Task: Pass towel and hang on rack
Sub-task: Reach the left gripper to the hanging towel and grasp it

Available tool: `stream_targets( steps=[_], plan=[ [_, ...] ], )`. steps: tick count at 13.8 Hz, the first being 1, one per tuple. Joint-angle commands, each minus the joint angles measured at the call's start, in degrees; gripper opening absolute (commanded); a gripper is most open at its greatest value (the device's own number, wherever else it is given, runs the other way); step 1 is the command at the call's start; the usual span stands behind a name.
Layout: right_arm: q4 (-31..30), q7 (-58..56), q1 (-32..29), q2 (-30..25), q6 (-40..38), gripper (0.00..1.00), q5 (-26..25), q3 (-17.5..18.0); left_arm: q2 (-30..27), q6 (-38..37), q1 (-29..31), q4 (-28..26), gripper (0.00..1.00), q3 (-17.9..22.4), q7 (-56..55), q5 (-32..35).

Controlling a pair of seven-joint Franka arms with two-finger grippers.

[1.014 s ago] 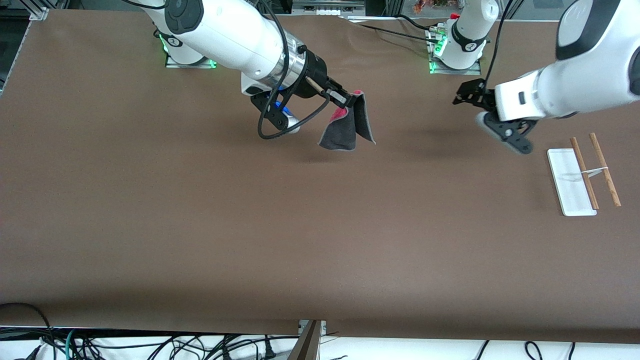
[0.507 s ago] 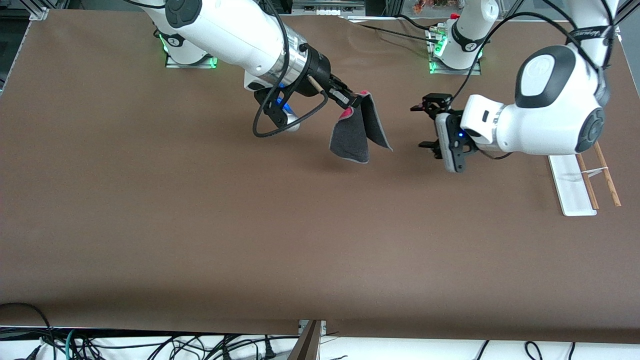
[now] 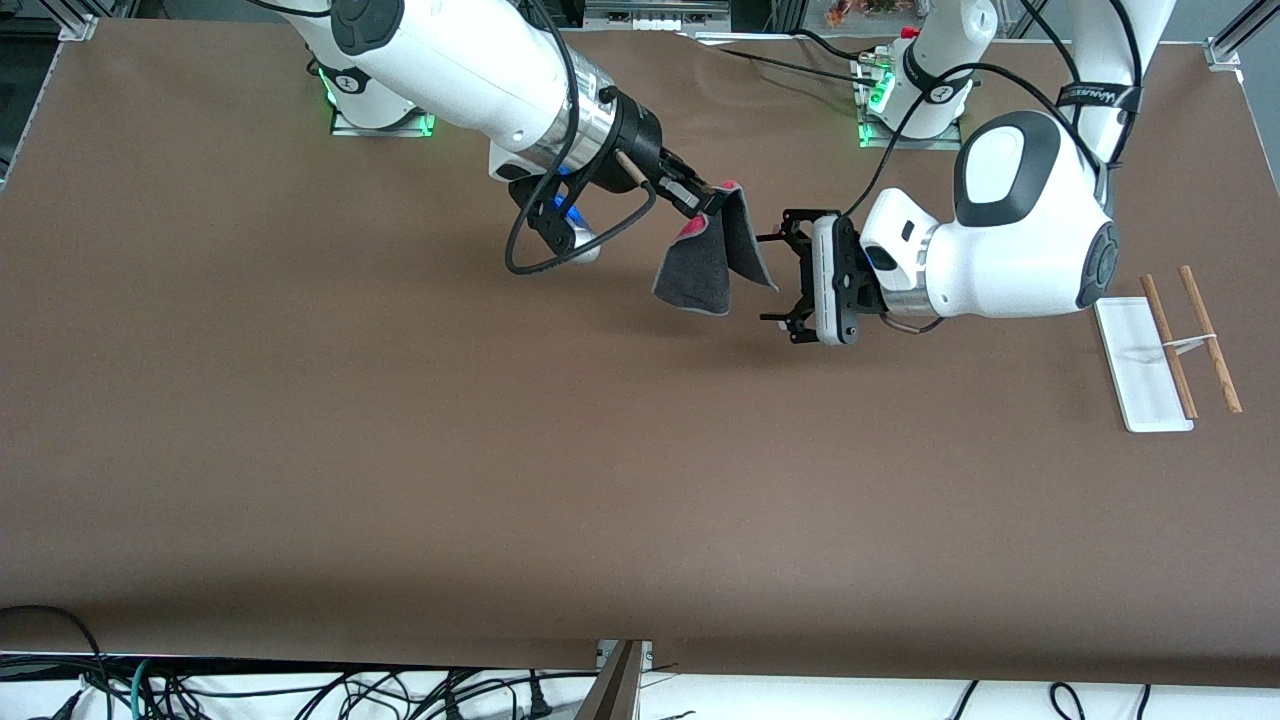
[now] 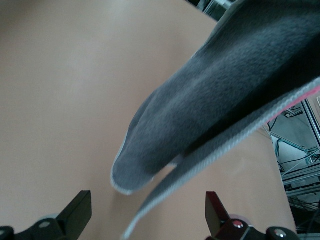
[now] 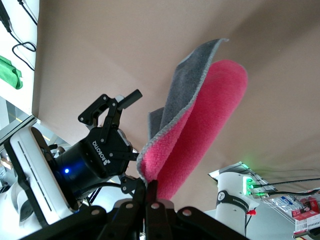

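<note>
The right gripper (image 3: 707, 200) is clamped on one corner of the towel (image 3: 708, 262), holding it in the air over the middle of the table (image 3: 400, 420). The towel hangs folded from that corner, grey side outward, pink inside, its long axis sloping down toward the tabletop. The left gripper (image 3: 780, 278) is just beside the hanging edge, fingers (image 4: 77, 215) spread wide and empty. The rack (image 3: 1165, 345) lies toward the left arm's end of the table, rods pointing roughly toward the front camera. The table is plain brown; cables (image 3: 300, 690) trail under its near edge.
</note>
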Motion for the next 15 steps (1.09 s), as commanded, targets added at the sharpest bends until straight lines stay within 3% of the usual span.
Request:
stream_targets(
  steps=[1,3,4,6,7,15],
  plan=[
    [1.89,1.04,0.23,1.07,0.05,0.0,0.66,0.51,1.62,1.03,0.13,0.48,1.0,-0.07,5.68,-3.46],
    [1.89,1.04,0.23,0.98,0.05,0.0,0.66,0.59,1.53,0.59,-0.05,-0.05,0.98,-0.15,6.38,-3.55],
    [1.89,1.04,0.23,1.07,0.05,0.0,0.66,0.51,1.44,0.59,-0.13,-0.05,0.77,-1.03,7.87,-3.55],
    [1.89,1.04,0.23,1.07,0.05,0.0,0.66,0.51,1.53,0.33,-0.13,-0.14,0.06,-1.65,10.59,-3.46],
    [1.89,1.04,0.23,1.07,0.05,0.0,0.66,0.51,1.53,-0.02,-0.05,-0.49,0.0,-1.65,10.69,-3.55],
    [1.89,1.04,0.23,1.07,0.05,0.0,0.66,0.42,1.53,-2.84,1.1,-0.4,0.0,-1.65,10.78,-3.11]
  ],
)
